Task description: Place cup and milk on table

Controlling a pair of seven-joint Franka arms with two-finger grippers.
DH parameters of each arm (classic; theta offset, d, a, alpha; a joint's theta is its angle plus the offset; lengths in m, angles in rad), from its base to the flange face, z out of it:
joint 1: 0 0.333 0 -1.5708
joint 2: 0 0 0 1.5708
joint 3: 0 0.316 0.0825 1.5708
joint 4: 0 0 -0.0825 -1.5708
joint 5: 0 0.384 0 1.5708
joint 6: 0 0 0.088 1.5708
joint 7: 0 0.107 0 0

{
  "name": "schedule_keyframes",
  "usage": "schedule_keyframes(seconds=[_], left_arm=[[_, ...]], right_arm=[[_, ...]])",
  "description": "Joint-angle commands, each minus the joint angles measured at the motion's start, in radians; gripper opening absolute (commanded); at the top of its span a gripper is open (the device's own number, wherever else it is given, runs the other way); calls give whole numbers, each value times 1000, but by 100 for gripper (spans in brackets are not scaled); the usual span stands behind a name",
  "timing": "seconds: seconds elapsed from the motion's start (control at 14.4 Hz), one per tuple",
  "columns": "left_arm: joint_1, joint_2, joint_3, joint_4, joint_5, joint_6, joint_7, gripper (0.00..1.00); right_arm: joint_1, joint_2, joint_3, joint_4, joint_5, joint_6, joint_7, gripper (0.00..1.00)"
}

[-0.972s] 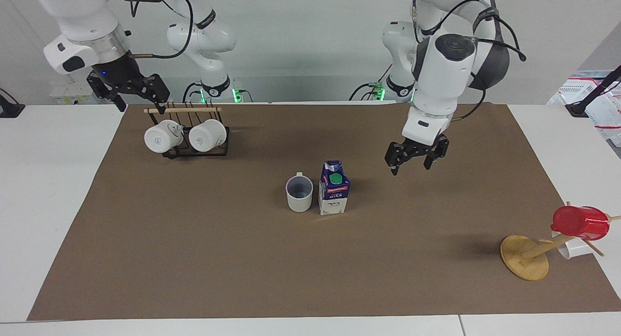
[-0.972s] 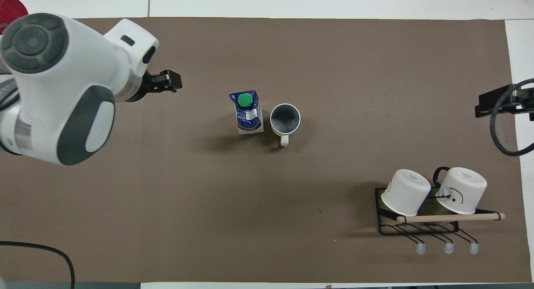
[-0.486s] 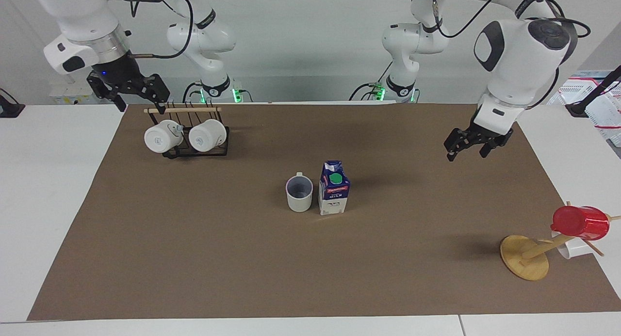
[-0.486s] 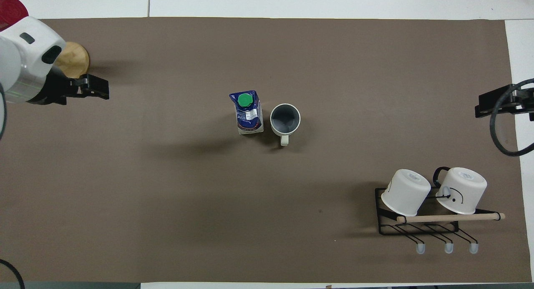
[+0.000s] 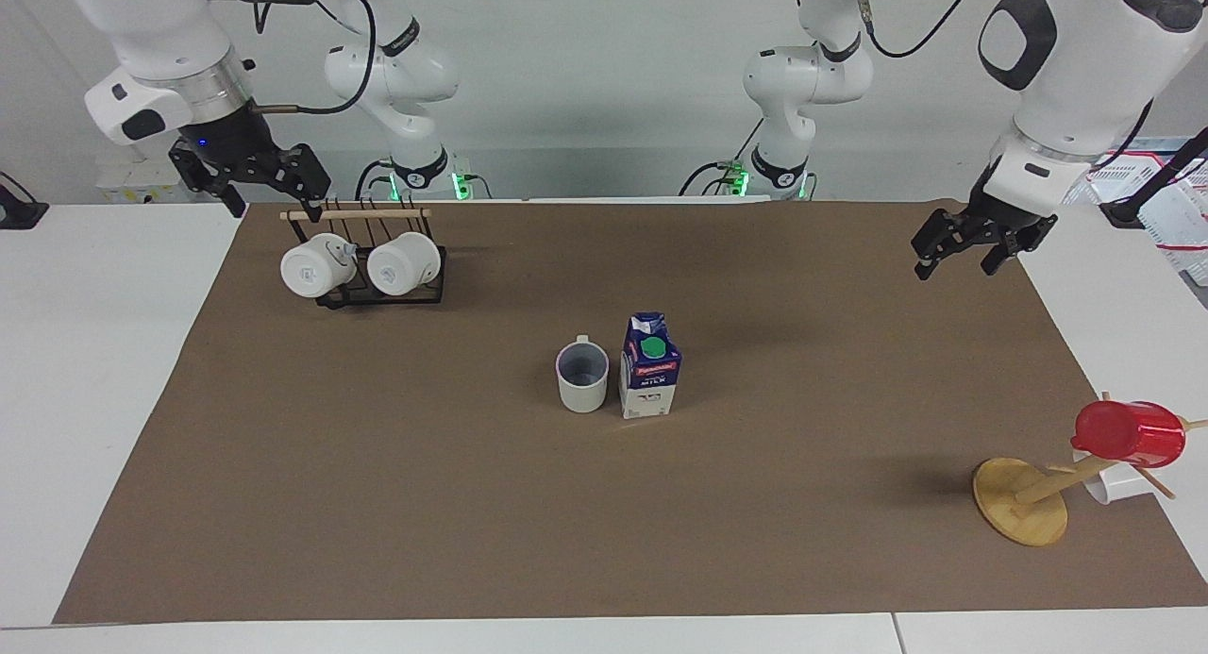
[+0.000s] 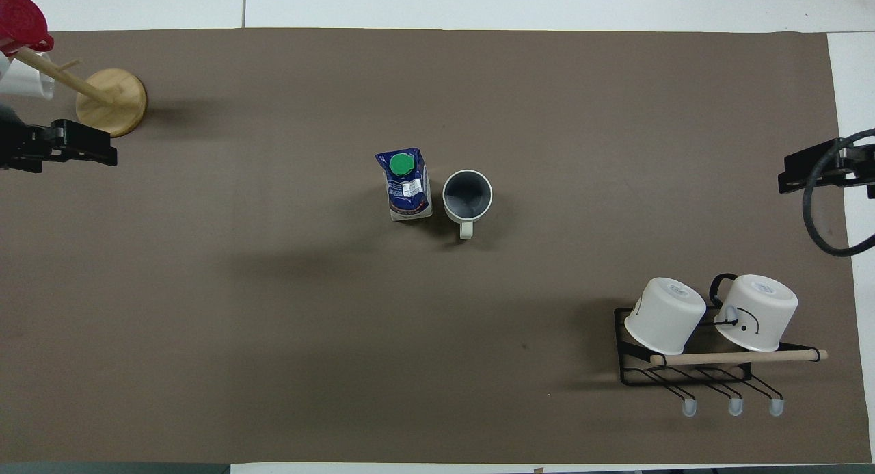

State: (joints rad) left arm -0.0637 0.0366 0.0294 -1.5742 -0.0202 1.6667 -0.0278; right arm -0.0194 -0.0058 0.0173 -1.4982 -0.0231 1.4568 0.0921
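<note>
Cup (image 5: 582, 377) and milk (image 5: 649, 367) both upright mid-mat on the desk (image 5: 104, 352), side by side, just about touching, milk toward the left arm's end, cup handle pointing toward the robots. No shift in either over the last second. Change is all in the left hand (image 5: 972, 248): a second ago already well above the mat and clear of the milk, half a second ago further out, now raised over the mat edge at the left arm's end of the desk. Fingers apart, nothing between them, so released and clear of the carton. Right hand (image 5: 253, 177) parked over the mat corner by the black mug rack (image 5: 382, 286) with its two white mugs (image 5: 316, 266), same spot in all frames, waiting; fingers spread, holding nothing. Red plastic cup (image 5: 1129, 434) on the wooden mug tree (image 5: 1024, 499) at the left arm's end, untouched. Read: milk placement done, cup already down, both task items standing free on the mat. Looks like task complete, left arm retreating to rest. Only residual risk: tall narrow carton tight against the cup, easy to tip if bumped, but neither hand near it now.
</note>
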Motion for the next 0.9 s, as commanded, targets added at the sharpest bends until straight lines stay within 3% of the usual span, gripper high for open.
schedule_keyframes(seconds=[0.0,0.35,0.83], left_arm=[[22,-6,-2,25,-14,-67,42,100],[22,-78,-6,-61,-13,-77,43,100],[19,-87,-6,-86,-14,-65,66,100]], right_arm=[[-10,-16,6,-22,5,11,-3,100],[-10,-16,6,-22,5,11,-3,100],[-10,-17,6,-23,5,11,-3,100]])
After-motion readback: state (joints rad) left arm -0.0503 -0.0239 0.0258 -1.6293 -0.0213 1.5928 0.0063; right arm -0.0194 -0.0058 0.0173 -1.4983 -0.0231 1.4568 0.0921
